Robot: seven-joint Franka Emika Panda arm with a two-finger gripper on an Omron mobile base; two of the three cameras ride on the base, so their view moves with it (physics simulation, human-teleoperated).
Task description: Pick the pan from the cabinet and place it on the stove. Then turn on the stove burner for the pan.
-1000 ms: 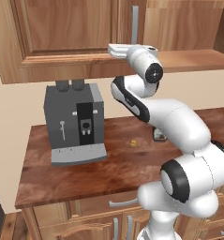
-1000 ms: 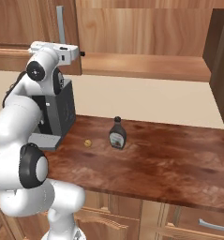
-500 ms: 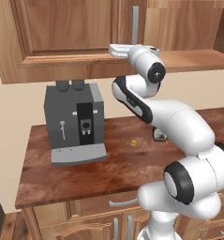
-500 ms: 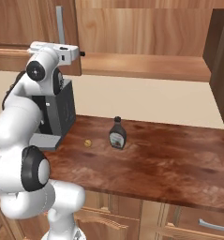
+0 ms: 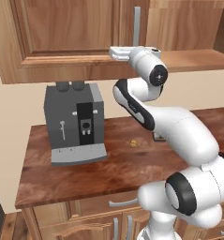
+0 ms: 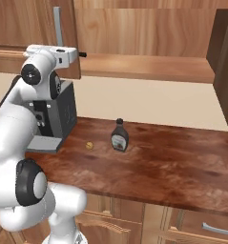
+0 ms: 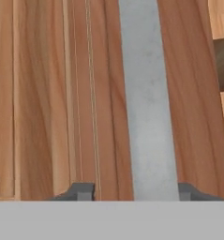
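In the hand view the gripper (image 7: 136, 192) has its fingertips (image 7: 83, 191) spread either side of the grey bar handle (image 7: 147, 108), seemingly not pressing it. The cabinet (image 5: 71, 42) door fills the frame's upper part; coffee machine (image 5: 74, 123) stands below.

I've got the cabinet (image 5: 71, 42) across the top of the left base frame: reddish-brown raised-panel door, its vertical grey bar handle (image 7: 148, 103) running top to bottom, centre of my hand view. Shelf (image 6: 144, 66) upper centre-right, bare wood.
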